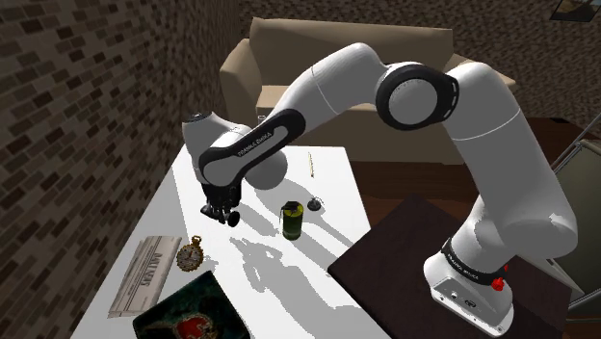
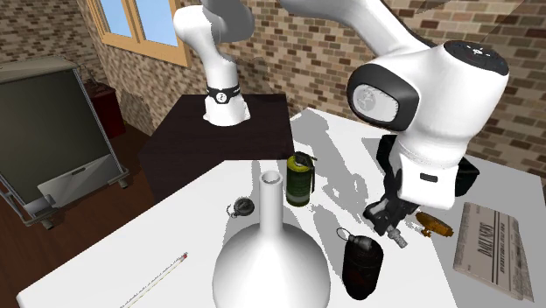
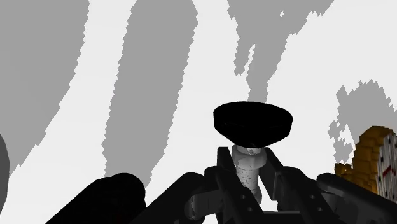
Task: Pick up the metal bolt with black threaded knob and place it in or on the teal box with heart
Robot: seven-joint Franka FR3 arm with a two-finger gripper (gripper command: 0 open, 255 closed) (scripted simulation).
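The bolt (image 3: 253,122) has a wide black knob and a pale metal shaft, and my gripper (image 3: 249,168) is shut on that shaft. In the shoulder view the gripper (image 1: 220,212) hangs low over the white table's left half. In the second exterior view the gripper (image 2: 389,217) holds the bolt (image 2: 397,236) with its end close to the tabletop; whether it touches, I cannot tell. The teal box with a red heart (image 1: 178,310) lies at the table's near end, towards the shoulder view's bottom from the gripper.
A gold pocket watch (image 1: 191,255) and a folded newspaper (image 1: 144,274) lie between gripper and box. A green grenade (image 1: 290,220) stands to the shoulder view's right of the gripper. A white flask (image 2: 269,254) and a black grenade (image 2: 361,264) stand on the table. A sofa (image 1: 289,58) is behind.
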